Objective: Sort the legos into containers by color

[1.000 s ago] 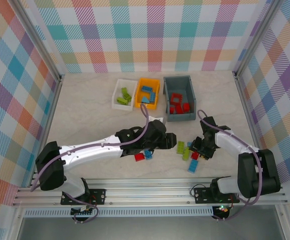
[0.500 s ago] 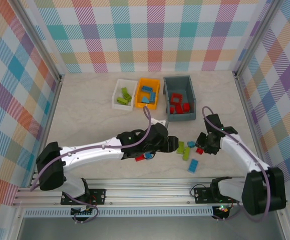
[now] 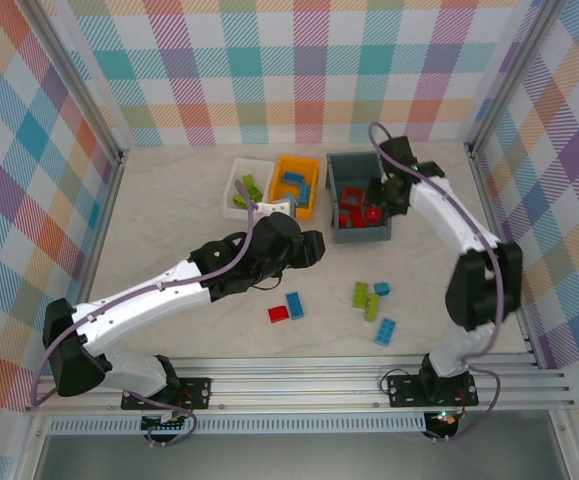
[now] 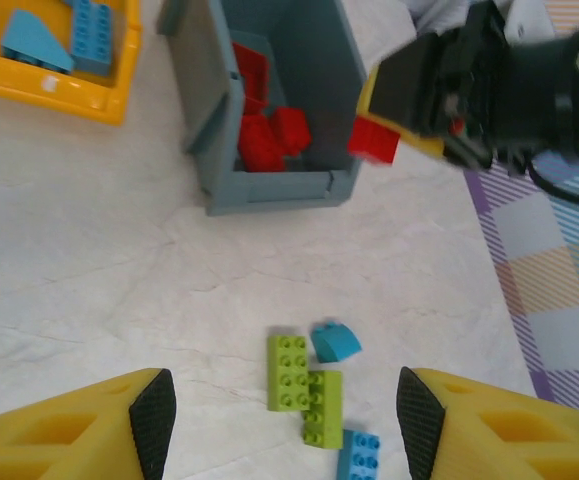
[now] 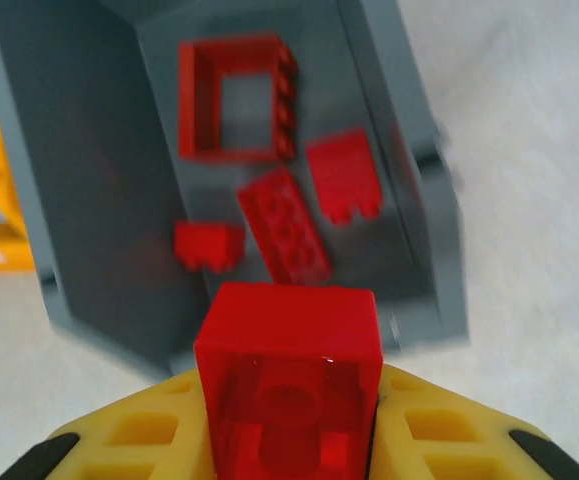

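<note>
Entry: right end effector (image 5: 289,425), clamped tight on one red lego (image 5: 289,360).
We log it above the 3 o'clock rim of the dark grey bin (image 3: 357,160). The left end effector (image 4: 285,415) is spread wide and empty, with lime legos (image 3: 366,298) on the surface (image 3: 169,220) toward its 4 o'clock.

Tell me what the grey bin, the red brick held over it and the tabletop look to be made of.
Grey bin: rigid moulded plastic with a matte finish, going by its thin, even walls and dull reflections.
Red brick: hard glossy plastic, with crisp moulded edges and a bright sheen on its lit face.
Tabletop: pale, smooth and veined like marble. Whether it is stone, laminate or a printed sheet cannot be told.
</note>
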Controlling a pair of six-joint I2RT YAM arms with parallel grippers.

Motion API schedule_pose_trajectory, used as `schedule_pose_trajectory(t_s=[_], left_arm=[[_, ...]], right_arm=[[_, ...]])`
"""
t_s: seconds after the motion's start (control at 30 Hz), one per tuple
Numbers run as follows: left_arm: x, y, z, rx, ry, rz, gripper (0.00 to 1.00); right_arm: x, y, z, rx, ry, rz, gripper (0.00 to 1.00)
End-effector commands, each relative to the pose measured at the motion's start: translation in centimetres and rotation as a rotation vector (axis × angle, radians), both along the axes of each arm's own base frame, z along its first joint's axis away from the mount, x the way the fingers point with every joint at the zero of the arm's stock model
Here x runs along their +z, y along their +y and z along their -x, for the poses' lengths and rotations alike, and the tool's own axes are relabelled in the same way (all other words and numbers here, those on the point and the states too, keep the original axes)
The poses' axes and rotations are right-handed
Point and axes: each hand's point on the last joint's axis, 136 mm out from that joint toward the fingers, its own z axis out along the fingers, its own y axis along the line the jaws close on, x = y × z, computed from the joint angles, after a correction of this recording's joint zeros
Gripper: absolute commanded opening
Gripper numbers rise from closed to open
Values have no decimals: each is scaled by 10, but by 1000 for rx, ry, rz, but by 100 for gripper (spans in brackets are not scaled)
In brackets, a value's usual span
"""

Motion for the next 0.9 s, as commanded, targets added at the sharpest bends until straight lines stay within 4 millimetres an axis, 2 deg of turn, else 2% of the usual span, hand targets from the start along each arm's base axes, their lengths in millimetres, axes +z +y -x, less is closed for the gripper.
schedule_pose_trajectory(t_s=[0.0,0.17,0.43,0.63,0.7,0.77,0.87], left_arm=[[-4,15,2,30,2,-26,62],[-12,16,1,40,11,-25,62],[-14,10,-3,29,16,-24,62],[-21,13,0,34,30,-25,62],[-23,16,2,37,37,-32,62],[-23,21,3,46,39,-40,62],[-22,28,6,58,43,-56,63]], right_arm=[[-1,-8,-28,10,23,136,27],[-13,-3,-72,4,44,224,27],[-40,22,-106,29,36,210,28],[-71,33,-110,24,101,161,29],[-76,34,-109,18,112,152,32],[-72,35,-107,16,109,146,38],[-48,40,-107,30,58,144,48]])
